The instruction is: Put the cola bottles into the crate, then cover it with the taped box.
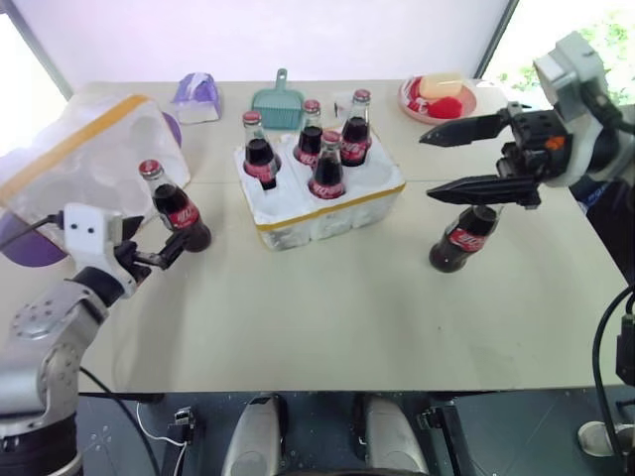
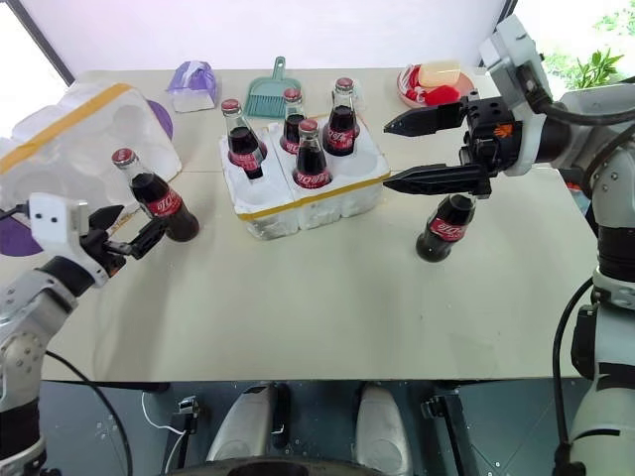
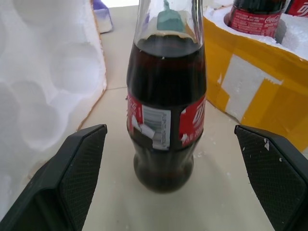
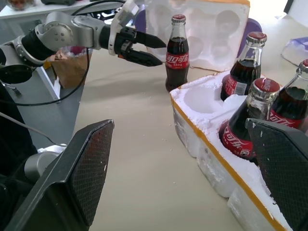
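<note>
The crate (image 1: 327, 213), a low white foam tray with a yellow tape band, sits mid-table with several cola bottles (image 1: 327, 169) standing in its wells. To its left another cola bottle (image 3: 166, 110) stands on the table beside the taped box (image 1: 89, 149), which lies on its side with its wells showing. My left gripper (image 1: 177, 248) is open and level, with its fingertips just short of that bottle and not touching it. Right of the crate a further bottle (image 1: 464, 238) stands on the table. My right gripper (image 1: 427, 167) hangs open above it, pointing toward the crate.
At the back of the table are a teal dustpan (image 1: 278, 104), a purple tissue pack (image 1: 196, 97) and a red plate of food (image 1: 437, 97). A purple object (image 1: 25, 248) pokes out under the taped box. The table's front half (image 1: 317, 317) is bare.
</note>
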`<act>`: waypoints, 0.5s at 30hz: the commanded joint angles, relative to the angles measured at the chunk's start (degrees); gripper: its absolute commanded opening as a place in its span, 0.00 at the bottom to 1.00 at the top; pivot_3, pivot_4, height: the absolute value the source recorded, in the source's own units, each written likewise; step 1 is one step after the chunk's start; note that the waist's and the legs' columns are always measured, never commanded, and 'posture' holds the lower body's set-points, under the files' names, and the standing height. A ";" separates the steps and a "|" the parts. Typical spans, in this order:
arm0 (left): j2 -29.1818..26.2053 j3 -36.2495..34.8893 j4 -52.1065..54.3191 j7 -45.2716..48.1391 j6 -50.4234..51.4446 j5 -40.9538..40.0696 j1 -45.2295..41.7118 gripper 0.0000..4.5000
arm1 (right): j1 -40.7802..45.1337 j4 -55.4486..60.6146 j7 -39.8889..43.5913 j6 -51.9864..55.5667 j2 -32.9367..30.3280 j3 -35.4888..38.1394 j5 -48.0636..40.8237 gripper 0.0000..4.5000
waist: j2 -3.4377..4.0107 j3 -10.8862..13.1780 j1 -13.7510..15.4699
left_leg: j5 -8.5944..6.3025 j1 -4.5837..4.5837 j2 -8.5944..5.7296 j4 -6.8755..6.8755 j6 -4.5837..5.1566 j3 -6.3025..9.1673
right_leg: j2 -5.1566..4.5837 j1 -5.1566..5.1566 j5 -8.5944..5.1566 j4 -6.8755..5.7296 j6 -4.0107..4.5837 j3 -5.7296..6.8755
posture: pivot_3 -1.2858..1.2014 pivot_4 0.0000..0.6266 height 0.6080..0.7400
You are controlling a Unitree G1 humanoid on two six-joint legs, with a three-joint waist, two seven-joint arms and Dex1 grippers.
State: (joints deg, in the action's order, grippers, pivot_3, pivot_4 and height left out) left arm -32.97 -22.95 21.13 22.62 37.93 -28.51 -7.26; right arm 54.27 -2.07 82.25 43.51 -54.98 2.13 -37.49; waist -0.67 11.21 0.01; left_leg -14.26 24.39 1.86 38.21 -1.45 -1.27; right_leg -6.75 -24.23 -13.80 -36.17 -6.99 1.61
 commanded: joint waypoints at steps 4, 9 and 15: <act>-0.22 4.01 -7.87 0.84 -5.37 4.24 -5.55 0.99 | -0.06 2.39 -1.07 0.78 -0.68 3.08 -1.75 1.00 | 0.00 0.00 0.34 | 0.00 0.00 0.00 0.00 0.00 -0.02 | 0.00 -0.01 0.00 0.00 0.00 0.00 | 0.52 0.24 0.97; -0.06 5.97 -12.90 1.80 -7.61 5.91 -8.46 0.99 | -0.28 2.51 -1.83 1.00 -0.55 3.34 -2.17 1.00 | 0.00 0.00 0.51 | 0.00 0.00 0.00 0.00 0.00 -0.02 | 0.00 -0.01 0.00 0.00 0.00 -0.01 | 0.52 0.24 0.97; -0.20 5.21 -12.47 2.97 -8.75 5.22 -8.57 0.61 | -1.03 3.17 -2.33 1.18 -0.93 3.68 -2.86 1.00 | 0.00 0.00 0.58 | 0.00 0.01 0.01 0.00 0.00 -0.02 | 0.00 -0.02 0.00 0.00 -0.01 0.00 | 0.52 0.24 0.97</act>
State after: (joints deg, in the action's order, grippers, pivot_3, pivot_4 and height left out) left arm -32.49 -16.29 6.93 25.24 30.46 -22.99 -15.46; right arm 52.69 -0.44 80.08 44.74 -55.04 3.29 -39.22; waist -0.67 11.21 0.58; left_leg -14.26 24.40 1.87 38.22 -1.45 -1.30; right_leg -6.76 -24.24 -13.79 -36.17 -7.00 1.61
